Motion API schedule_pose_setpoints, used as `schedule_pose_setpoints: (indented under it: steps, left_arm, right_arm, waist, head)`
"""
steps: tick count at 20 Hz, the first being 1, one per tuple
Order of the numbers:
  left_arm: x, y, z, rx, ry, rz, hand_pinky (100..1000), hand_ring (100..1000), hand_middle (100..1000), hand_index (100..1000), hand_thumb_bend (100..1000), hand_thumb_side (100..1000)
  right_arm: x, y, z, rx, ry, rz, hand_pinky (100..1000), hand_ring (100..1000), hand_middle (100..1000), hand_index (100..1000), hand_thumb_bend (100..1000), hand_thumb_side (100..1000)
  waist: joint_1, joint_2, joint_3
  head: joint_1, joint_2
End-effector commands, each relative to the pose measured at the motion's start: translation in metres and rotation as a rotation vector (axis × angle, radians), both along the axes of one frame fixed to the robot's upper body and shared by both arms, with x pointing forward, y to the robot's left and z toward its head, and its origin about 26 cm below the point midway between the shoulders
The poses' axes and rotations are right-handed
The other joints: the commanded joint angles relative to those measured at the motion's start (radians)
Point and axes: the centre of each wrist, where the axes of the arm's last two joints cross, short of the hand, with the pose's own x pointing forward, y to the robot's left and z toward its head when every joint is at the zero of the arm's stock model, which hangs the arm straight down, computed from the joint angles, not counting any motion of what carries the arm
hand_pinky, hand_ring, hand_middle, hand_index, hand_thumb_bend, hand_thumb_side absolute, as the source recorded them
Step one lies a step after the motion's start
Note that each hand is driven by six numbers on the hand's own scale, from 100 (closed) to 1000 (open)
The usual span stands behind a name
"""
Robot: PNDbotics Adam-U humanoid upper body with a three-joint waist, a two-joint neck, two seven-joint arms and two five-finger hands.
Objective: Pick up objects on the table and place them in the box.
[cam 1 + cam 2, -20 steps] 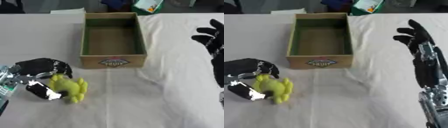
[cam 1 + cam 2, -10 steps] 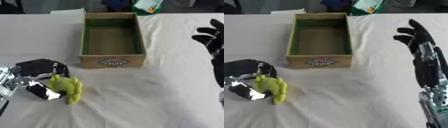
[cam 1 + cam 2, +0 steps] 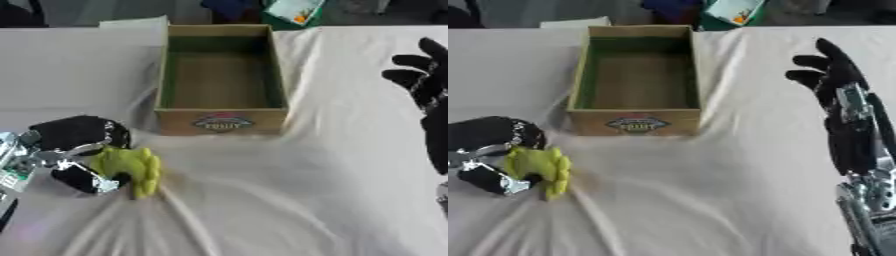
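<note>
Now the left hand (image 3: 74, 150) has its fingers (image 3: 83, 177) curled around the yellow-green toy (image 3: 131, 170), ready for the empty box (image 3: 222, 120); the right hand (image 3: 837, 85) waits, fingers straight.

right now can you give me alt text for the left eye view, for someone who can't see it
The robot's left hand, at the lower left of a white-clothed table, has its fingers curled round a yellow-green soft toy. An empty cardboard box stands open beyond it. The right hand is open at the right edge, fingers up.
</note>
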Motion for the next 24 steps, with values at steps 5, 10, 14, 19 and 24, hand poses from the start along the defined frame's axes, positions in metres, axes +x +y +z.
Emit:
schedule_pose_setpoints:
  steps: [5,10,14,19,24]
  left_arm:
    - [-0.007,0.007,-0.003,0.277,0.128,-0.247,469,644,535,549,100,305]
    - [-0.012,0.006,0.01,0.205,0.119,-0.255,461,635,531,549,100,311]
    - [-0.016,0.008,0.029,0.156,0.089,-0.256,458,631,527,539,100,311]
    - [-0.023,0.013,0.055,0.094,0.042,-0.261,457,630,531,542,100,307]
    - [-0.028,0.017,0.078,0.025,0.009,-0.264,456,619,530,539,100,304]
  right_arm:
    - [-0.003,0.0,0.006,0.001,-0.018,-0.001,892,763,777,971,100,1000]
    - [-0.003,-0.001,0.006,0.003,-0.019,-0.006,892,764,776,971,100,1000]
    - [-0.003,-0.002,0.006,0.004,-0.022,-0.008,892,765,776,971,100,1000]
    - [-0.003,-0.002,0.006,0.004,-0.023,-0.01,892,765,776,971,100,1000]
    - [-0.003,-0.002,0.007,0.005,-0.029,-0.011,892,766,776,971,100,1000]
  waist:
    - [-0.003,-0.012,0.005]
    - [-0.002,-0.016,0.01]
    - [-0.001,-0.018,0.011]
    - [0.001,-0.018,0.013]
    - [0.002,-0.018,0.012]
  head:
    - [-0.005,-0.007]
    - [-0.009,-0.003]
    - [-0.01,-0.002]
    - [-0.006,0.0]
    - [-0.003,-0.001]
